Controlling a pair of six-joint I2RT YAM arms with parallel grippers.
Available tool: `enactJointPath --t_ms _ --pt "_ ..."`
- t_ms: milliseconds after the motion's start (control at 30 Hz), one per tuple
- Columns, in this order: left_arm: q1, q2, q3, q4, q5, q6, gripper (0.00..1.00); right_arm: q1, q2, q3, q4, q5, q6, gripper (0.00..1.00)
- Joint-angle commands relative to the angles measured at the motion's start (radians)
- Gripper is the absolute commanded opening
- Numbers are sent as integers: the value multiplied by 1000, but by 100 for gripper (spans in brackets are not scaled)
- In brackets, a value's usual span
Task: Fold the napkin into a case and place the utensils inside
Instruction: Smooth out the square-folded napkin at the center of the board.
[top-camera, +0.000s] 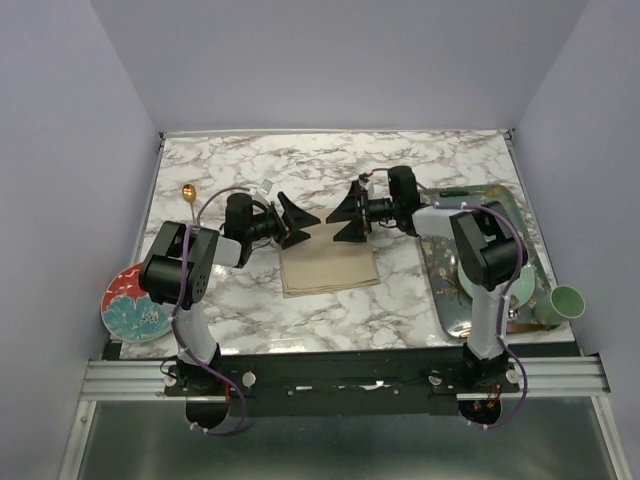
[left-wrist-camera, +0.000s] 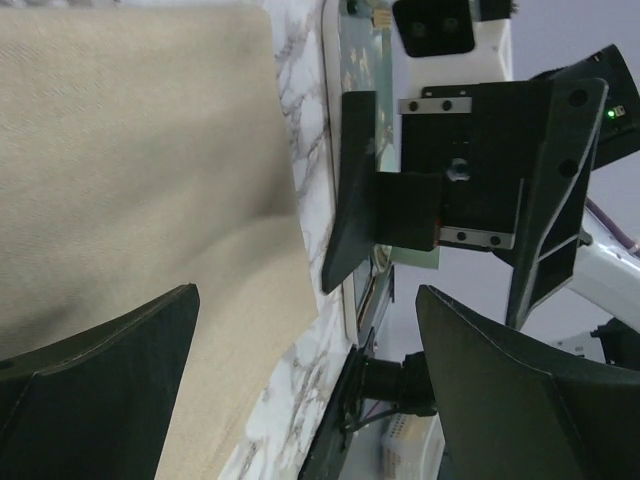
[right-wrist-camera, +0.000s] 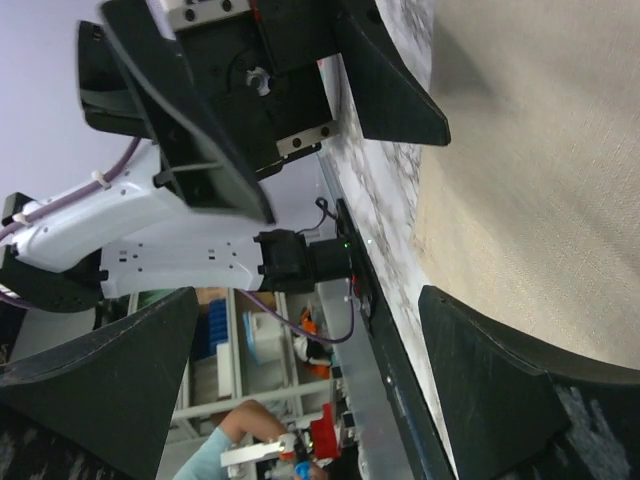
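The beige-tan napkin (top-camera: 328, 262) lies folded into a rough square at the table's middle; it also shows in the left wrist view (left-wrist-camera: 130, 150) and the right wrist view (right-wrist-camera: 540, 170). My left gripper (top-camera: 297, 222) is open and empty just above its far left corner. My right gripper (top-camera: 348, 217) is open and empty above its far right corner, facing the left one. Each wrist view shows the other gripper: the right gripper (left-wrist-camera: 460, 170) and the left gripper (right-wrist-camera: 250, 90). The gold spoon (top-camera: 188, 192) lies at the far left of the table. I cannot make out the fork.
A red and teal plate (top-camera: 130, 300) sits at the near left edge. A patterned tray (top-camera: 447, 300) at the right holds a mint plate and a mint cup (top-camera: 565, 302). The tray's edge (left-wrist-camera: 350, 100) shows beyond the napkin.
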Motion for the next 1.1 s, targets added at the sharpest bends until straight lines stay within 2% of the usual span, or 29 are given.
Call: enactJointPath --t_ms 0,300,567,667,767,900,1067 --pt "-45 61 -19 115 48 -53 99 34 92 -41 192 -32 128 100" --pt "-14 189 -33 143 54 -75 98 6 195 -98 154 -24 62 100" --pt "11 203 -45 137 51 -76 98 -53 133 -58 -226 -13 -252 100" --pt "4 175 -45 210 76 -119 98 -50 84 -23 -307 -16 -329 100" --pt "-23 96 -45 318 102 -188 98 -35 3 -20 -328 -36 -332 100" --pt "-48 -39 -79 281 99 -172 98 22 -132 -98 -348 -7 -336 100" --pt "-61 -63 -136 258 76 -172 98 89 -161 -172 -346 16 -306 100"
